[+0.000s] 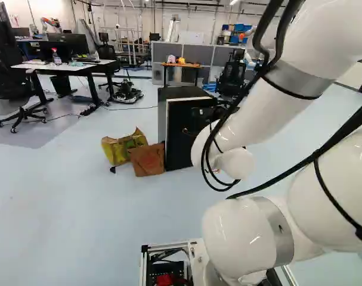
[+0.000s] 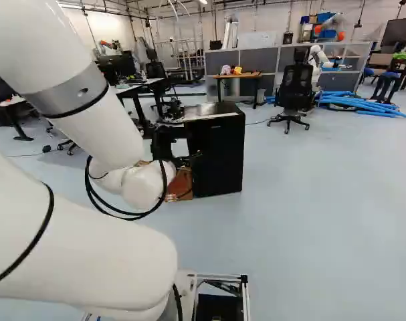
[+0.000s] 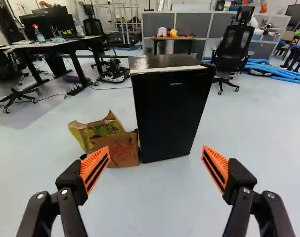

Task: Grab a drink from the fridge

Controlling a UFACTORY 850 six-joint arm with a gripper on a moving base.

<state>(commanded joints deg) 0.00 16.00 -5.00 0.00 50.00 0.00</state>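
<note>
My gripper [image 2: 164, 139] shows as dark parts beyond the white wrist in the right base view, partly against the fridge; its fingertips are hard to make out there. In the wrist view the gripper [image 3: 155, 158] stands open, its orange pads wide apart with only floor between them. The small black fridge [image 3: 172, 113] stands on the floor ahead of the fingers, apart from them, its door closed. Its dark top [image 1: 183, 92] and side also show in the left base view. Any drink inside is hidden by the door.
Beside the fridge lie an opened yellow-green box [image 1: 118, 149] and a brown cardboard box [image 3: 121, 149]. Behind stand office chairs [image 2: 295, 90], a small wooden table [image 3: 174, 38], grey partitions, blue tubes [image 2: 356, 102] and another robot [image 2: 316, 59]. A desk [image 1: 61, 64] stands farther left.
</note>
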